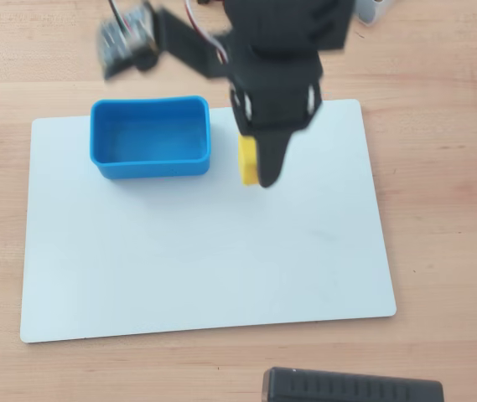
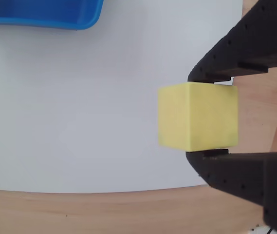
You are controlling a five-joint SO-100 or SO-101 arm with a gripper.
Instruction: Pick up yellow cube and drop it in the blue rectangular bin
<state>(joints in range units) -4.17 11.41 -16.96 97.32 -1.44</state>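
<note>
The yellow cube (image 1: 247,160) is held between the black fingers of my gripper (image 1: 259,163), above the white board and just right of the blue rectangular bin (image 1: 150,136). In the wrist view the cube (image 2: 196,116) is clamped between the two black jaws of the gripper (image 2: 199,117), one above and one below it, and a corner of the bin (image 2: 46,12) shows at the top left. The bin looks empty in the overhead view. The arm is blurred.
The white board (image 1: 204,251) lies on a wooden table (image 1: 439,167). A black ribbed object (image 1: 351,387) sits at the table's near edge. The arm's black body (image 1: 280,50) overhangs the board's far edge.
</note>
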